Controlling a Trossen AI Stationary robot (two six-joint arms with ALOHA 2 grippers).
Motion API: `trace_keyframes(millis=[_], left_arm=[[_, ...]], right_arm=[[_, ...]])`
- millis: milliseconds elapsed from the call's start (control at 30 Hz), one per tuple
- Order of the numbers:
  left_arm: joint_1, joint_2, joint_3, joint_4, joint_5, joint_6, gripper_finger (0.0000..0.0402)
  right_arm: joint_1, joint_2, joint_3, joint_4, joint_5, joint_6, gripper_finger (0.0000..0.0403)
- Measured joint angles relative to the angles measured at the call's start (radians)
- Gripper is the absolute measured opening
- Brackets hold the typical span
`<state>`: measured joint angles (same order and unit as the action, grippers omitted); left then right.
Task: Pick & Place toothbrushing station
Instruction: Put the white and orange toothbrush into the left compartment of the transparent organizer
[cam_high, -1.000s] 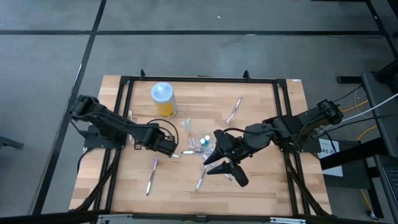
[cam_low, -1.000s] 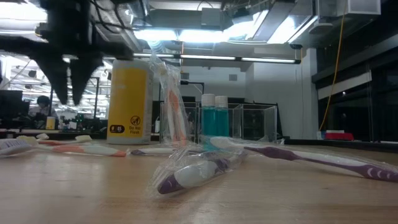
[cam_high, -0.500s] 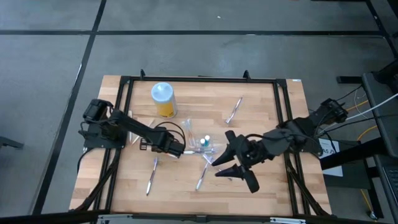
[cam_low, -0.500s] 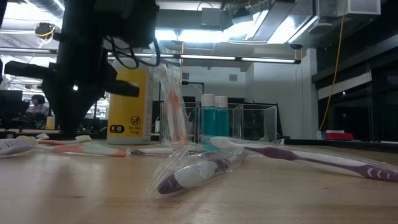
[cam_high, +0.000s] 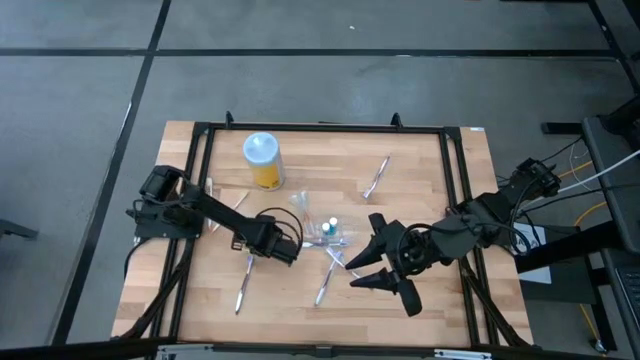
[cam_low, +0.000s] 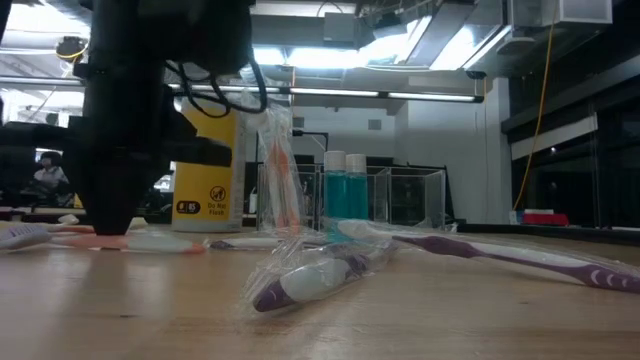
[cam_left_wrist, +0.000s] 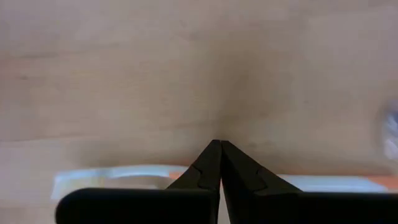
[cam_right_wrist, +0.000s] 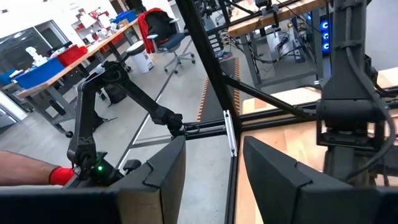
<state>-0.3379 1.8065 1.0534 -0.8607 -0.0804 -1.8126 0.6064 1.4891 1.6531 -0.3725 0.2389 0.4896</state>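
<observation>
My left gripper (cam_high: 288, 252) is shut and low over the table's middle left. In the left wrist view (cam_left_wrist: 219, 144) its tips point at bare wood, with an orange-and-white toothbrush (cam_left_wrist: 112, 177) lying flat just behind them. In the low view the gripper (cam_low: 108, 225) comes down onto this toothbrush (cam_low: 160, 241). My right gripper (cam_high: 372, 272) is open, empty and raised right of centre; its wrist view (cam_right_wrist: 211, 168) looks out into the room. A clear holder with white-capped teal bottles stands at the middle. More toothbrushes (cam_high: 243, 284) (cam_high: 322, 286) (cam_high: 376, 177) lie flat. My left gripper points down with its fingers shut, right beside the orange-and-white toothbrush (cam_left_wrist: 112, 177). The fingers hide the spot, so I cannot tell whether they touch it. The toothbrush lies flat on the table.
A yellow canister with a white lid (cam_high: 262, 160) stands at the far left. In the low view a plastic-wrapped purple toothbrush (cam_low: 310, 280) lies nearest, another purple one (cam_low: 500, 255) to its right. A black frame (cam_high: 320, 128) rims the table.
My left gripper has gone toward the table's right and near edges and come down to the orange-and-white toothbrush. My right gripper, still open, has drawn back toward the table's right edge and a little nearer.
</observation>
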Motion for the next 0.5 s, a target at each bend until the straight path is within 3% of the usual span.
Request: trace_keyframes(millis=[167,400,500], left_arm=[[-0.066,-0.001,0.005,0.059,-0.01,-0.031,0.0001],[-0.167,0.002,0.009,0.288,0.03,0.027,0.0003],[-0.215,0.002,0.011,0.327,0.002,0.03,0.0001]], right_arm=[[0.0,0.0,0.0,0.023,0.001,-0.004,0.0164],[0.0,0.0,0.0,0.03,0.012,-0.019,0.0164],[0.0,0.001,0.0,0.031,0.012,-0.024,0.0164]])
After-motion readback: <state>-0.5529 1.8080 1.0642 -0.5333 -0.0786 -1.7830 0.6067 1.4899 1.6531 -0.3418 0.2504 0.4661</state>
